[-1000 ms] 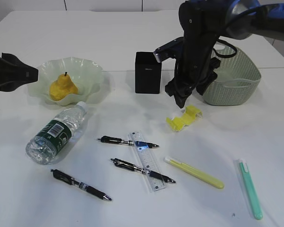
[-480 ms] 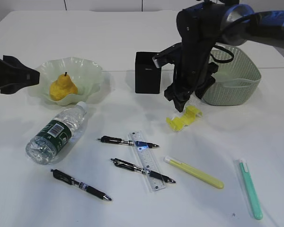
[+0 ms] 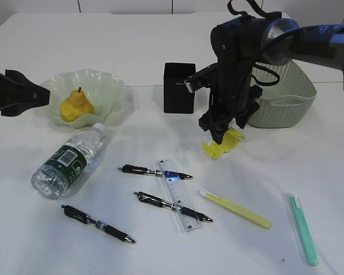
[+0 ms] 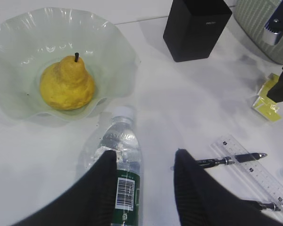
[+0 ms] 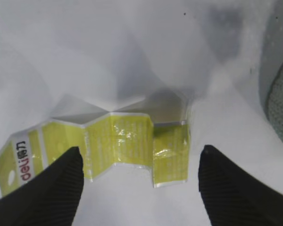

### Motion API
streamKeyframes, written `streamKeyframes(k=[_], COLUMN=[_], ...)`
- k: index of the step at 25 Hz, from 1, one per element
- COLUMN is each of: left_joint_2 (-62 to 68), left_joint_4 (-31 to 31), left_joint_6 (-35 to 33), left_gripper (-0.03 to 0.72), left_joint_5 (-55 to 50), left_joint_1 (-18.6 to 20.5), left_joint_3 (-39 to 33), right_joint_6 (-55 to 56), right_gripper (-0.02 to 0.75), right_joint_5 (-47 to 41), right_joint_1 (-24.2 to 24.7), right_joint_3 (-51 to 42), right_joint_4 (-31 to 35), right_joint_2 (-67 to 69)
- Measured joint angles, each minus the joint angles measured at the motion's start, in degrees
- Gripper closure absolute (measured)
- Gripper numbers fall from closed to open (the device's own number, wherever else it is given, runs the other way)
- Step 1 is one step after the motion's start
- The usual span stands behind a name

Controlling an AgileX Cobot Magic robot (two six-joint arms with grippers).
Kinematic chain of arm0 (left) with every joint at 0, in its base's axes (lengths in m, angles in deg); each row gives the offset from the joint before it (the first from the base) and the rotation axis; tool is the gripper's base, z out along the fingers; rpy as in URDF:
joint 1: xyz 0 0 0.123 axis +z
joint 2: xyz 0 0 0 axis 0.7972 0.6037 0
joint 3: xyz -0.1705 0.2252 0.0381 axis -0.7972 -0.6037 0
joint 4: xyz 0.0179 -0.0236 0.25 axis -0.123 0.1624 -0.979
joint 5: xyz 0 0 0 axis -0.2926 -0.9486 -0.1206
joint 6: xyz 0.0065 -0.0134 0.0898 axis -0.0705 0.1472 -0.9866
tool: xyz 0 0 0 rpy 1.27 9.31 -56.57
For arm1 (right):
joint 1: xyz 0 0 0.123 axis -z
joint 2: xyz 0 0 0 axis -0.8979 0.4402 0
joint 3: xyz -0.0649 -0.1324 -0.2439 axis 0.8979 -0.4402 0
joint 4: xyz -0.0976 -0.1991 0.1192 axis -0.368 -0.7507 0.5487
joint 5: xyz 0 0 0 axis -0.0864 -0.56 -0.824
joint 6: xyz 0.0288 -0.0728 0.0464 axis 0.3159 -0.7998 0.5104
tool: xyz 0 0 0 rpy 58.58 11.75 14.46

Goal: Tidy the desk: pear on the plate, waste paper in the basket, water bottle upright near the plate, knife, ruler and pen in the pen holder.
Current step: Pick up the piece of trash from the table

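Note:
The yellow-orange pear (image 3: 76, 106) (image 4: 67, 84) lies in the pale green ruffled plate (image 3: 112, 86) (image 4: 19, 42). The water bottle (image 3: 69, 160) (image 4: 124, 155) lies on its side in front of the plate. My left gripper (image 3: 43, 94) (image 4: 144, 157) hangs open above it, holding nothing. The waste paper (image 3: 222, 143) (image 5: 113, 139), a folded yellow wrapper, lies on the desk (image 3: 160, 46). My right gripper (image 3: 221, 130) (image 5: 139, 162) stands open just over it, a finger on each side. Basket (image 3: 286, 97), black pen holder (image 3: 179, 87) and clear ruler (image 3: 178, 195) stand apart.
Three black pens (image 3: 155, 171) (image 3: 172, 206) (image 3: 97, 223) lie around the ruler. A slim yellow tool (image 3: 235, 209) and a slim green one (image 3: 303, 228) lie at the front right; I cannot tell which is the knife. The basket wall (image 5: 280, 99) is close to my right gripper.
My right gripper has come down, closer to the waste paper. The left arm has hardly moved.

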Motion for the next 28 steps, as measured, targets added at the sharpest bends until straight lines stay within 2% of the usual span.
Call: streamKeyframes(k=[28], left_joint_2=[0.0], left_joint_4=[-0.1], left_joint_6=[0.0], left_gripper=[0.402], left_joint_5=[-1.8], left_joint_1=[0.0], left_joint_3=[0.0], right_joint_6=[1.0], right_gripper=[0.181], right_joint_5=[1.5], right_joint_1=[0.5], right_joint_3=[0.0], right_joint_4=[-1.1], right_joint_2=[0.0])
